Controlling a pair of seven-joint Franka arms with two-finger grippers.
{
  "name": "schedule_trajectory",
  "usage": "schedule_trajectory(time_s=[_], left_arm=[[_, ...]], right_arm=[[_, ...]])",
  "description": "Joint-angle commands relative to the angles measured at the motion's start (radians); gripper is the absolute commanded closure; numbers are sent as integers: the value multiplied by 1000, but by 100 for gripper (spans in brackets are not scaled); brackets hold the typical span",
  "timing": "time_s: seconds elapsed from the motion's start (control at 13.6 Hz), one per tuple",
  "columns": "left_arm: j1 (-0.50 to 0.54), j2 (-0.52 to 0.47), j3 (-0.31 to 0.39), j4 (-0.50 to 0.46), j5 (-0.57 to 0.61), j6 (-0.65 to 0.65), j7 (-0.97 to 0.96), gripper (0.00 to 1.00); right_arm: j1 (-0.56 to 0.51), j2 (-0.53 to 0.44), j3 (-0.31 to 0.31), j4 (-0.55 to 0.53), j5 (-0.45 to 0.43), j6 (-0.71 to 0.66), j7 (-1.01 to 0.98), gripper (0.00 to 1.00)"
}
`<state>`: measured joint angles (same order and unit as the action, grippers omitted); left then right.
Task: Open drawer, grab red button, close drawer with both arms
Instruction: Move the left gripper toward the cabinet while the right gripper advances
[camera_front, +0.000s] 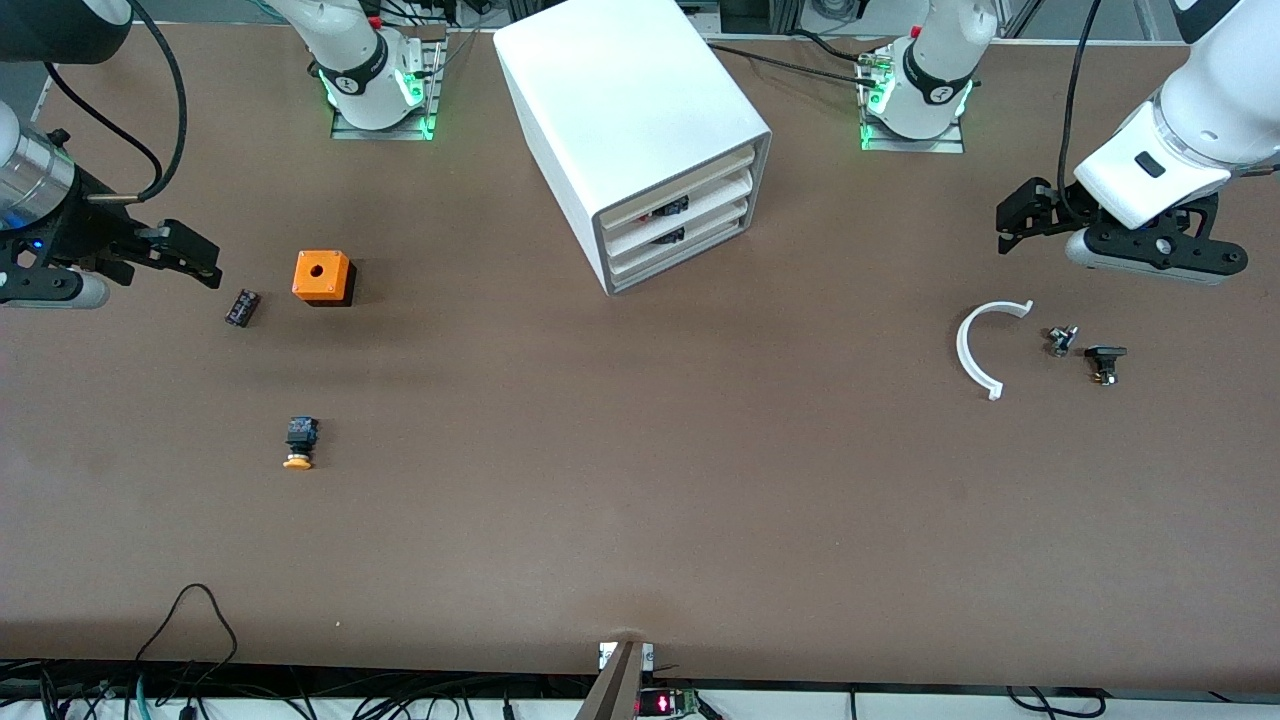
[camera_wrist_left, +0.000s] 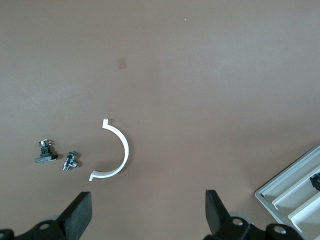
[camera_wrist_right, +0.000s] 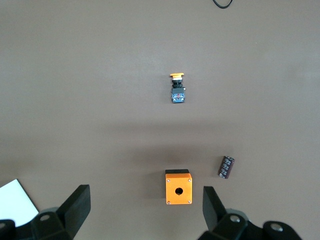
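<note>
The white drawer cabinet (camera_front: 640, 110) stands at the robots' side of the table, mid-table, with its three drawers pushed in; a corner of it shows in the left wrist view (camera_wrist_left: 295, 192). Dark parts show in the gaps between the drawers (camera_front: 672, 209). The red-capped button is hidden. My left gripper (camera_front: 1012, 222) is open and empty in the air over bare table toward the left arm's end, and shows in its wrist view (camera_wrist_left: 149, 215). My right gripper (camera_front: 205, 262) is open and empty over the right arm's end, and shows in its wrist view (camera_wrist_right: 146, 210).
Toward the right arm's end lie an orange box with a hole (camera_front: 322, 275) (camera_wrist_right: 178, 187), a dark cylinder (camera_front: 242, 307) (camera_wrist_right: 226, 166) and a yellow-orange-capped button (camera_front: 299, 443) (camera_wrist_right: 177, 90). Toward the left arm's end lie a white curved piece (camera_front: 972, 350) (camera_wrist_left: 120, 150) and two small metal parts (camera_front: 1062, 340) (camera_front: 1105, 362).
</note>
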<state>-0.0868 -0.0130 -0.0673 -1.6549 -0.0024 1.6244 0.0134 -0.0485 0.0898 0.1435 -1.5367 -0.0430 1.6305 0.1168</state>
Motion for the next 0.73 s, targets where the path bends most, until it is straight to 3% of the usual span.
schedule_trajectory(time_s=[0.0, 0.37, 0.66], left_arm=[[-5, -12, 1, -3, -11, -6, 3, 0], [-4, -2, 6, 1, -28, -61, -6, 0], [-17, 13, 4, 0, -209, -332, 10, 0]], right_arm=[[12, 10, 4, 14, -14, -3, 20, 0], [10, 10, 2, 15, -11, -6, 12, 0], [-2, 28, -5, -5, 34, -5, -6, 1]])
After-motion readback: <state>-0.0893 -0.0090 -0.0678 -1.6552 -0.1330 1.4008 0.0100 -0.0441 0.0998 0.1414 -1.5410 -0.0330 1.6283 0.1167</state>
